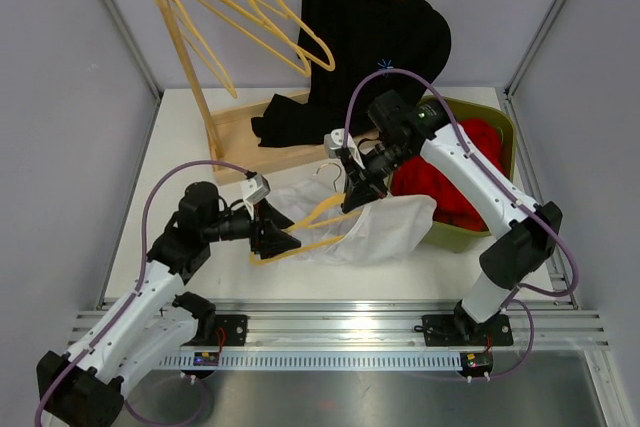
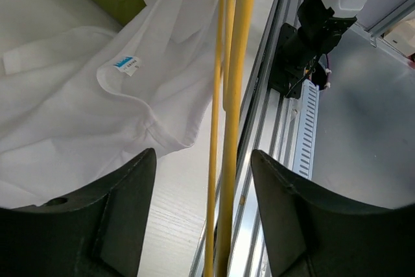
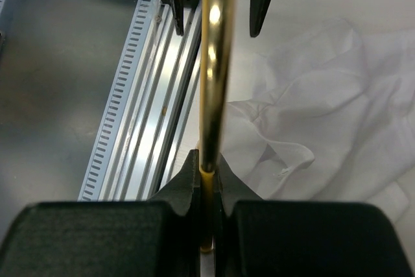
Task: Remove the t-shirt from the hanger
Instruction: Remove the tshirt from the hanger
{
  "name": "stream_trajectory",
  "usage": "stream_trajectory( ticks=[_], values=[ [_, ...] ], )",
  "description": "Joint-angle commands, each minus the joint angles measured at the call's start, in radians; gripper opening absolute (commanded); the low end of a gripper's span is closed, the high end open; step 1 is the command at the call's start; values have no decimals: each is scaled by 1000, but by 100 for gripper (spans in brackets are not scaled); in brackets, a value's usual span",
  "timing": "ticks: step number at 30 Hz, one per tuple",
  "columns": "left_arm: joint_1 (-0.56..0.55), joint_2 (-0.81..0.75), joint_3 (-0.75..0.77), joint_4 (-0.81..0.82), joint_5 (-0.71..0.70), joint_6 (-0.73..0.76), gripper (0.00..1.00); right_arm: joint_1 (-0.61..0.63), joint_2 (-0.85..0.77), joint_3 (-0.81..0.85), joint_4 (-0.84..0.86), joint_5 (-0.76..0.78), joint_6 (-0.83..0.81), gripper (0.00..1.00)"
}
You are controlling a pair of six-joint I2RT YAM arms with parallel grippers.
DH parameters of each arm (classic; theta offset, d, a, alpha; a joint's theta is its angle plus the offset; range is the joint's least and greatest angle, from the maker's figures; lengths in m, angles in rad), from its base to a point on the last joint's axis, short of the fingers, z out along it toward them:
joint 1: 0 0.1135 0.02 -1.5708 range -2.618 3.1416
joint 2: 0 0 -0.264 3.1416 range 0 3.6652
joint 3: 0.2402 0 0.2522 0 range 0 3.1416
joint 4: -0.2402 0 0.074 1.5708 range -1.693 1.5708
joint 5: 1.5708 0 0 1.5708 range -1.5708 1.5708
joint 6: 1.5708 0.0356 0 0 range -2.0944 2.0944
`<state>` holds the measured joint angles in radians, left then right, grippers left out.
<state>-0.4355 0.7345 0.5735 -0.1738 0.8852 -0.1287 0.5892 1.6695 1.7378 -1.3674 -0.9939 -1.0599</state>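
Nearest the bases, the left claw (image 2: 202,180) stands spread. Its two dark fingers (image 2: 110,205) sit either side of the yellow hanger (image 2: 235,95) without touching it, so the thin bars run straight out between them, away from the wrist. The hanger's long axis runs from this claw up and to the right across the tabletop (image 1: 140,207), towards the other arm. The white t-shirt (image 2: 97,108) lies crumpled on the tabletop along that same line, just beside the bars. Its labelled collar is open to one side of them, and its cloth crosses the bars only at the hanger's far part, where it appears to be still caught. Farther on, the right claw (image 3: 207,167) is pressed together, pinching a hanger bar and holding that end above the cloth. With the right arm keeping the hanger up, the left arm is the farther from the loose cloth, which lies off to the side of its fingers and not between them. The likely next pull is therefore along the hanger's axis, away from the right claw. Beyond stand a green bin (image 1: 500,127) and a wooden rack (image 1: 190,57).
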Motion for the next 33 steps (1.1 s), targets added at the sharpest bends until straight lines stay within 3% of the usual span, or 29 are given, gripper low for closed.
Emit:
stream_trajectory(
  ticks=[1, 3, 9, 14, 17, 20, 22, 28, 33],
  values=[
    [-19, 3, 52, 16, -2, 18, 61, 4, 28, 92, -55, -69, -34, 0],
    [-23, 3, 68, -1, -9, 35, 57, 8, 53, 130, -78, -74, -38, 0],
    [-25, -14, 109, -70, -58, 81, 0, 23, 93, 174, -85, -74, -34, 0],
    [-25, -78, 127, -160, -143, 148, 0, 24, 88, 157, -72, -49, -25, 3],
    [-25, -119, 132, -190, -204, 149, 0, 24, 79, 137, -39, -22, 8, 14],
    [-25, -158, 150, -236, -278, 133, 0, 23, 58, 99, 49, 23, 92, 36],
    [-25, -170, 169, -275, -324, 133, 0, 23, 35, 65, 121, 53, 161, 59],
    [-25, -274, 238, -371, -336, 83, 0, -57, -16, -38, 278, 155, 265, 65],
    [-25, -310, 373, -489, -390, 113, 0, -190, -20, -86, 294, 147, 200, 64]
  ],
)
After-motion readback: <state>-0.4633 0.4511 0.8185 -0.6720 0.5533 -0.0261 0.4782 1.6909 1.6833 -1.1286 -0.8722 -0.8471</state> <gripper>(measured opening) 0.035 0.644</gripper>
